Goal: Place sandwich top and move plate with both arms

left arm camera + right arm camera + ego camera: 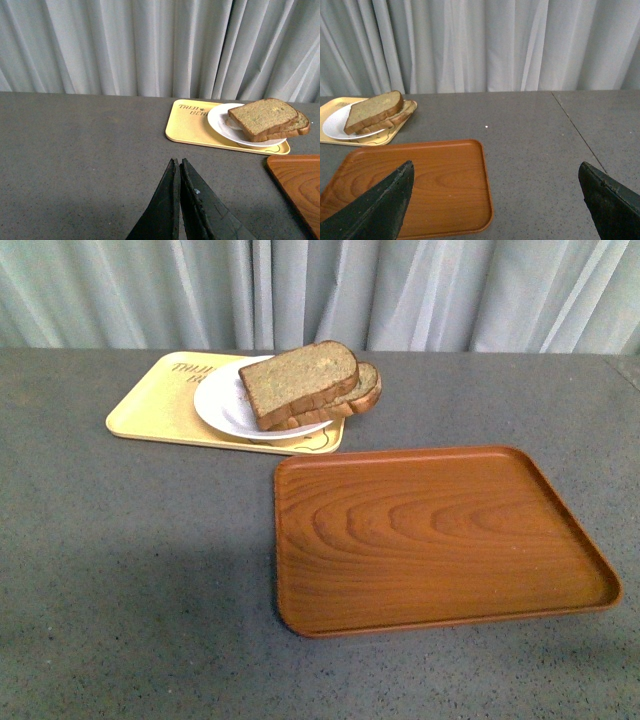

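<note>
While both arms hang back from the food, the sandwich top [298, 381] already lies on the rounder lower slice [362, 392], stacked askew on the white plate [222, 400], which sits on the yellow bear-print tray [160, 400] at the far side of the grey worktop [130, 570], beyond the far-left corner of the wood-grain tray [440, 540]. Bread looks light, soft and crumbly, easy to dent; a squeeze across the crust edges would suit it, though placing seems done. Plate looks stiff, glossy, likely slippery and breakable; best taken at opposite rim points, one claw per side, kept level so the leaning top slice does not slide off. Its rim sits just inside the yellow tray's raised lip on the side toward the wood tray, so that edge is less free to pinch; the rim under the bread overhang is harder to reach. Left claw [179, 170] is clenched, fingers pressed together, empty, over bare worktop well short of the yellow tray. Right claw [495, 200] is spread wide, empty, above the wood tray's near part. Wood tray is bare with a low lip to clear; open worktop all round, curtain [320, 290] behind.
</note>
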You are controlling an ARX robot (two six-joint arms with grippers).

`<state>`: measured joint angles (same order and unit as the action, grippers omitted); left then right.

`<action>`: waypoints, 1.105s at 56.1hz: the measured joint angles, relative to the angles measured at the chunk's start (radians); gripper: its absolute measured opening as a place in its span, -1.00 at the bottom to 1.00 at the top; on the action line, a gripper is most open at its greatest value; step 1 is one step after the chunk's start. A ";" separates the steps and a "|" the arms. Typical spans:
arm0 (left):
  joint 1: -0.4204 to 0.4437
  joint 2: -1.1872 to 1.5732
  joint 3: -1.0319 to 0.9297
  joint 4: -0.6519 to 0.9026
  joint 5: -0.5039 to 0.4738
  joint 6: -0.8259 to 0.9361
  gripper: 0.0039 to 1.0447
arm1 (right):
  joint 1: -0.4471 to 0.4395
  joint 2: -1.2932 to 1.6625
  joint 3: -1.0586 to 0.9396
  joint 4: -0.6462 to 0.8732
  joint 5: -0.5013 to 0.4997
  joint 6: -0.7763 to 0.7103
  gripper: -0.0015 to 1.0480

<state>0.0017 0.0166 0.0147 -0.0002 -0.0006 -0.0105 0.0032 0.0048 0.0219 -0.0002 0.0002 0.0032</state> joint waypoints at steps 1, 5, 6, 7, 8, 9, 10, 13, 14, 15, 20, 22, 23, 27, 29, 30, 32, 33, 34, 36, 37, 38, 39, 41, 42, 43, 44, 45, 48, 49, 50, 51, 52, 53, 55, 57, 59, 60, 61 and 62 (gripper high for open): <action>0.000 0.000 0.000 0.000 0.000 0.000 -0.83 | 0.000 0.000 0.000 0.000 0.000 0.000 0.82; 0.000 0.000 0.000 0.000 0.000 0.000 -0.59 | 0.000 0.000 0.000 0.000 0.000 0.000 0.82; 0.000 0.000 0.000 0.000 0.000 0.000 -0.56 | 0.000 0.000 0.000 0.000 0.000 0.000 0.82; 0.000 0.000 0.000 0.000 0.000 0.000 -0.49 | 0.000 0.000 0.000 0.000 0.000 0.000 0.82; 0.000 0.000 0.000 0.000 0.000 0.000 -0.42 | 0.000 0.000 0.000 0.000 0.000 0.000 0.82; 0.000 0.000 0.000 0.000 0.000 0.000 -0.39 | 0.000 0.000 0.000 0.000 0.000 0.000 0.82; 0.000 0.000 0.000 0.000 0.000 0.000 -0.32 | 0.000 0.000 0.000 0.000 0.000 0.000 0.82; 0.000 0.000 0.000 0.000 0.000 0.000 -0.15 | 0.000 0.000 0.000 0.000 0.000 0.000 0.82; 0.000 0.000 0.000 0.000 0.000 0.000 -0.08 | 0.000 0.000 0.000 0.000 0.000 0.000 0.82; 0.000 0.000 0.000 0.000 0.000 0.000 -0.04 | 0.000 0.000 0.000 0.000 0.000 0.000 0.82; 0.000 0.000 0.000 0.000 0.000 0.000 0.26 | 0.000 0.000 0.000 0.000 0.000 0.000 0.82; 0.000 0.000 0.000 0.000 0.000 0.000 0.36 | 0.000 0.000 0.000 0.000 0.000 0.000 0.82; 0.000 0.000 0.000 0.000 0.000 0.000 0.43 | 0.000 0.000 0.000 0.000 0.000 0.000 0.82; 0.000 0.000 0.000 0.000 0.000 0.000 0.67 | 0.000 0.000 0.000 0.000 0.000 0.000 0.82; 0.000 0.000 0.000 0.000 0.000 0.000 0.77 | 0.000 0.000 0.000 0.000 0.000 0.000 0.82; 0.000 0.000 0.000 0.000 0.000 0.000 0.84 | 0.000 0.000 0.000 0.000 0.000 0.000 0.82; 0.000 0.000 0.000 0.000 0.000 0.003 0.86 | 0.000 0.000 0.000 0.000 0.000 0.000 0.82; 0.000 0.000 0.000 0.000 0.000 0.003 0.84 | 0.000 0.000 0.000 0.000 0.000 0.000 0.82; 0.000 0.000 0.000 0.000 0.000 0.002 0.83 | 0.000 0.000 0.000 0.000 0.000 0.000 0.82; 0.000 0.000 0.000 0.000 0.000 0.003 0.82 | 0.000 0.000 0.000 0.000 0.000 0.000 0.82; 0.000 0.000 0.000 0.000 0.000 0.003 0.83 | 0.000 0.000 0.000 0.000 0.000 0.000 0.82; 0.000 0.000 0.000 0.000 0.000 0.003 0.83 | 0.000 0.000 0.000 0.000 0.000 0.000 0.82; 0.000 0.000 0.000 0.000 0.000 0.003 0.83 | 0.000 0.000 0.000 0.000 0.000 0.000 0.82; 0.000 0.000 0.000 0.000 0.000 0.003 0.83 | 0.000 0.000 0.000 0.000 0.000 0.000 0.82; 0.000 0.000 0.000 0.000 0.000 0.002 0.83 | 0.000 0.000 0.000 0.000 0.000 0.000 0.82; 0.000 0.000 0.000 0.000 0.000 0.003 0.83 | 0.000 0.000 0.000 0.000 0.000 0.000 0.82; 0.000 0.000 0.000 0.000 0.000 0.002 0.83 | 0.000 0.000 0.000 0.000 0.000 0.000 0.82; 0.000 0.000 0.000 0.000 0.000 0.003 0.83 | 0.000 0.000 0.000 0.000 0.000 0.000 0.82; 0.000 0.000 0.000 0.000 0.000 0.003 0.83 | 0.000 0.000 0.000 0.000 0.000 0.000 0.82; 0.000 0.000 0.000 0.000 0.000 0.003 0.83 | 0.000 0.000 0.000 0.000 0.000 0.000 0.82; 0.000 0.000 0.000 0.000 0.000 0.003 0.83 | 0.000 0.000 0.000 0.000 0.000 0.000 0.82; 0.000 0.000 0.000 0.000 0.000 0.003 0.83 | 0.000 0.000 0.000 0.000 0.000 0.000 0.82; 0.000 0.000 0.000 0.000 0.000 0.003 0.83 | 0.000 0.000 0.000 0.000 0.000 0.000 0.82; 0.000 0.000 0.000 0.000 0.000 0.003 0.83 | 0.000 0.000 0.000 0.000 0.000 0.000 0.82; 0.000 0.000 0.000 0.000 0.000 0.002 0.83 | 0.000 0.000 0.000 0.000 0.000 0.000 0.82; 0.000 0.000 0.000 0.000 0.000 0.003 0.83 | 0.000 0.000 0.000 0.000 0.000 0.000 0.82; 0.000 0.000 0.000 0.000 0.000 0.003 0.83 | 0.000 0.000 0.000 0.000 0.000 0.000 0.82; 0.000 0.000 0.000 0.000 0.000 0.003 0.83 | 0.000 0.000 0.000 0.000 0.000 0.000 0.82; 0.000 0.000 0.000 0.000 0.000 0.003 0.83 | 0.000 0.000 0.000 0.000 0.000 0.000 0.82; 0.000 0.000 0.000 0.000 0.000 0.003 0.83 | 0.000 0.000 0.000 0.000 0.000 0.000 0.82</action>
<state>0.0017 0.0162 0.0147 -0.0002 -0.0002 -0.0078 0.0036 0.0048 0.0216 -0.0002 0.0006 0.0032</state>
